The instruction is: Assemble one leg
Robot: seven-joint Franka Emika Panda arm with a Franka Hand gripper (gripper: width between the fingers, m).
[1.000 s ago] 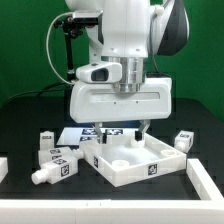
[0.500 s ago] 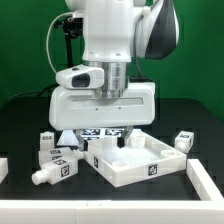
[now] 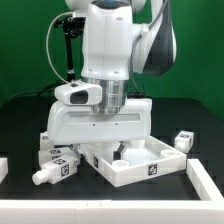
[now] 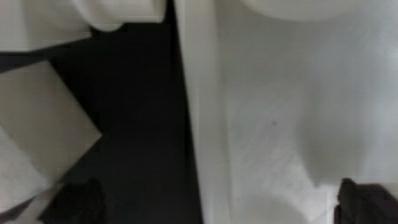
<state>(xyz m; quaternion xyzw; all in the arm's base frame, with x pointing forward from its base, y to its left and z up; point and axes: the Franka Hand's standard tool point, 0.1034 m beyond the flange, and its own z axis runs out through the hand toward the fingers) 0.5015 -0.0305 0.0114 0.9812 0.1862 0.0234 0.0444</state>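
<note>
The white square tabletop (image 3: 150, 168) lies at the table's middle. Three legs (image 3: 56, 160) with tags sit in a cluster at its left in the exterior view, two lying flat (image 3: 48, 174). Another leg (image 3: 183, 141) sits at the right. The arm's wide white hand (image 3: 100, 120) hangs low over the tabletop's left part with the fingers showing below it. In the wrist view my gripper (image 4: 217, 200) is open. Its dark fingertips (image 4: 71, 200) stand wide apart on either side of a white wall of the tabletop (image 4: 267, 120). It holds nothing.
White rail pieces lie at the front left (image 3: 3, 166) and front right (image 3: 206, 178) of the black table. The marker board is mostly hidden behind the hand. Cables hang at the back left (image 3: 58, 60).
The arm has moved toward the exterior view's left and come down lower over the tabletop's left part. It now covers the marker board. The parts on the table have not moved.
</note>
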